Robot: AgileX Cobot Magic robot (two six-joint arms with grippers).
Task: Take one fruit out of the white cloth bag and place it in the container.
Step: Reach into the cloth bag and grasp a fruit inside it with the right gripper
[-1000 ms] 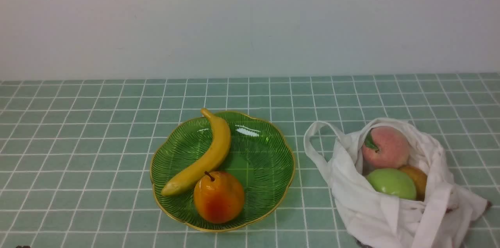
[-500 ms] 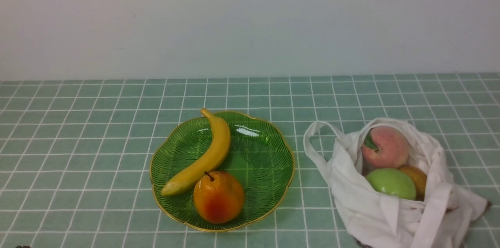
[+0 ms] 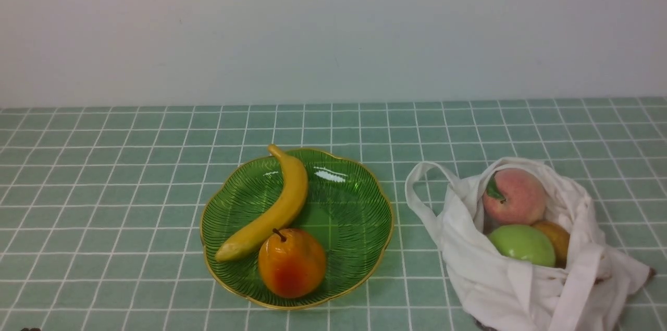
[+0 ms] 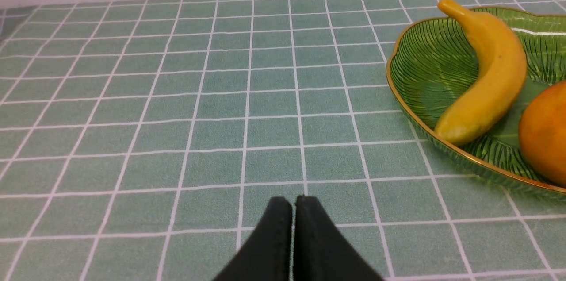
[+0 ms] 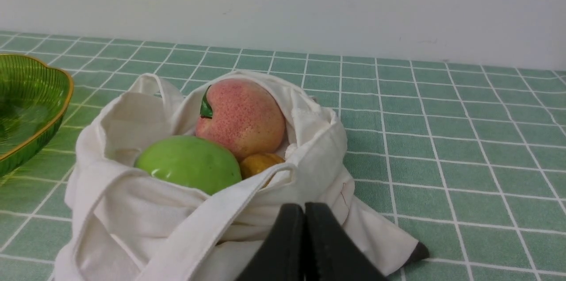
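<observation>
The light green apple lies inside the white cloth bag at the right of the table, below a pink peach. The green glass plate sits mid-table, to the bag's left. In the right wrist view my right gripper is shut and empty, just short of the bag's near side. The left wrist view shows my left gripper shut over bare tablecloth, left of the plate. Neither gripper appears in the front view.
A yellow banana and an orange-red pear rest in the plate. A yellowish fruit sits in the bag beside the apple. A bag handle loops toward the plate. A white wall stands behind the table.
</observation>
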